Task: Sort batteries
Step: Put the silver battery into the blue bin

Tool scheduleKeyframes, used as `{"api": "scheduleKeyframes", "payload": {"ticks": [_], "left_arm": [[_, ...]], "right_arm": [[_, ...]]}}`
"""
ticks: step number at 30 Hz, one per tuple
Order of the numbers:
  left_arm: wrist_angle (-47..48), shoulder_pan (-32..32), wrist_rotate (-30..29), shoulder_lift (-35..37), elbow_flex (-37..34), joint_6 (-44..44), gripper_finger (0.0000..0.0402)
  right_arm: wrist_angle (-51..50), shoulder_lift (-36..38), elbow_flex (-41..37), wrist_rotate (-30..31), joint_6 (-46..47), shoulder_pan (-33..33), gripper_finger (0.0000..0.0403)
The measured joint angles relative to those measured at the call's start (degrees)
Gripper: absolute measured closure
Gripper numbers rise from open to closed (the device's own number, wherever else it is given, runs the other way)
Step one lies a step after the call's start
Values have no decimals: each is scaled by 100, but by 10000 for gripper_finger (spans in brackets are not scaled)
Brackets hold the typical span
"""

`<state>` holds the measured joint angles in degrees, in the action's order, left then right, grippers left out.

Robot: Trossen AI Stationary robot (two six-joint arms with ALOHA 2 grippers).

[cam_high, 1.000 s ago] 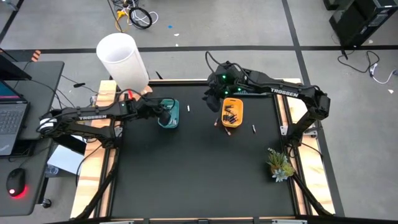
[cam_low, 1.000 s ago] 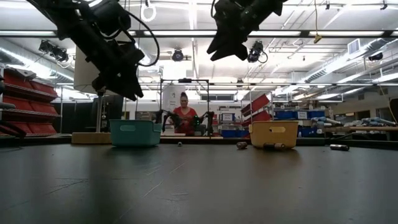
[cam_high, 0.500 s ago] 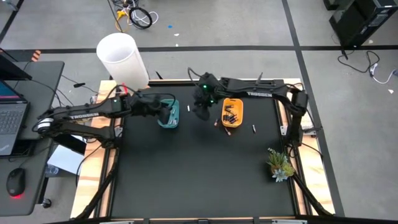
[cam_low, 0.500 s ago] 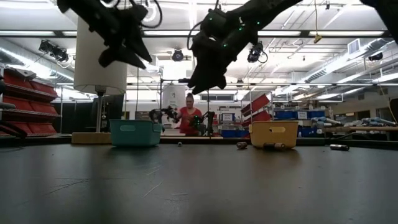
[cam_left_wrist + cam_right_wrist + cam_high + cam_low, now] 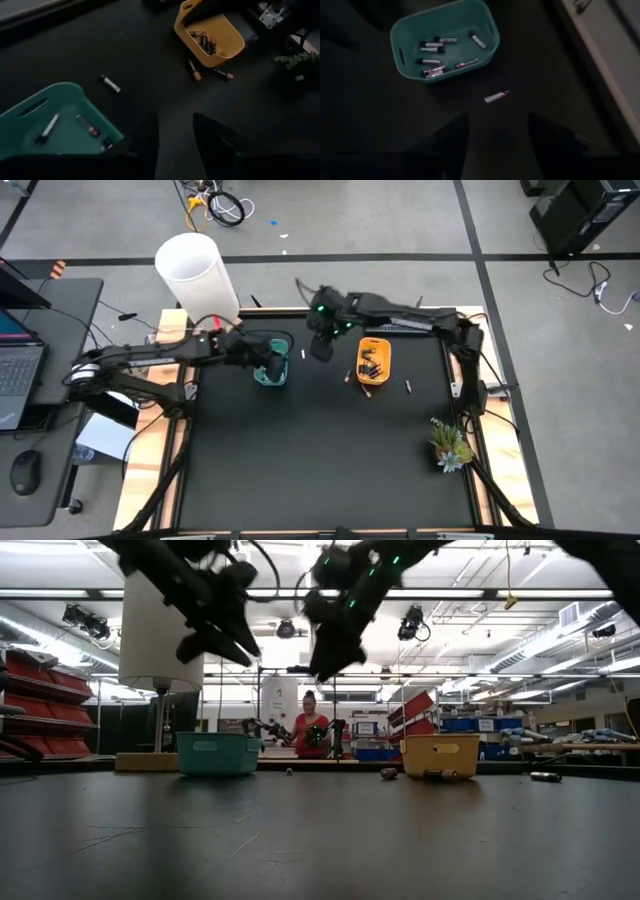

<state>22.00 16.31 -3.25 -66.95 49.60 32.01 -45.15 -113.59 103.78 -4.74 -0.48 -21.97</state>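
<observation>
The teal tray (image 5: 271, 361) holds several whitish-silver batteries (image 5: 436, 44). The yellow tray (image 5: 373, 360) holds several dark batteries (image 5: 206, 42). One silver battery (image 5: 496, 96) lies loose on the black table between the trays. Two dark ones (image 5: 194, 70) lie just near of the yellow tray, and another (image 5: 408, 387) lies to its right. My left gripper (image 5: 174, 120) hangs open and empty above the teal tray's near right part. My right gripper (image 5: 498, 120) hangs open and empty above the loose silver battery, well clear of the table (image 5: 330, 645).
A tall white cylinder (image 5: 197, 275) stands at the table's far left corner. A small potted plant (image 5: 449, 444) sits near the right edge. The near half of the black table (image 5: 320, 470) is bare. A person (image 5: 310, 730) stands in the room beyond the far edge.
My right gripper has swung from above the yellow tray toward the table's left and come down, and now hangs over the gap between the trays. My left gripper has risen from close over the teal tray and tipped more level.
</observation>
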Motion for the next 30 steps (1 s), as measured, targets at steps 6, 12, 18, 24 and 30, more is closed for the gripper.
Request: {"api": "scheduleKeyframes", "payload": {"ticks": [6,12,18,24,30], "left_arm": [[-1034,399,732,-974,94,36,288],[-558,623,915,-2242,1059,-219,295],[754,913,1013,-3495,2462,-436,296],[2116,1152,1192,-4604,3762,-1012,291],[2621,1258,1116,-5198,4474,-1080,256]], "right_arm": [[-803,759,-243,528,-447,-484,213],[-911,1613,-764,513,-426,-816,218],[-632,2421,-1640,477,-360,-916,218],[-75,3015,-2519,292,-50,-917,222],[199,3238,-2917,211,88,-788,226]]}}
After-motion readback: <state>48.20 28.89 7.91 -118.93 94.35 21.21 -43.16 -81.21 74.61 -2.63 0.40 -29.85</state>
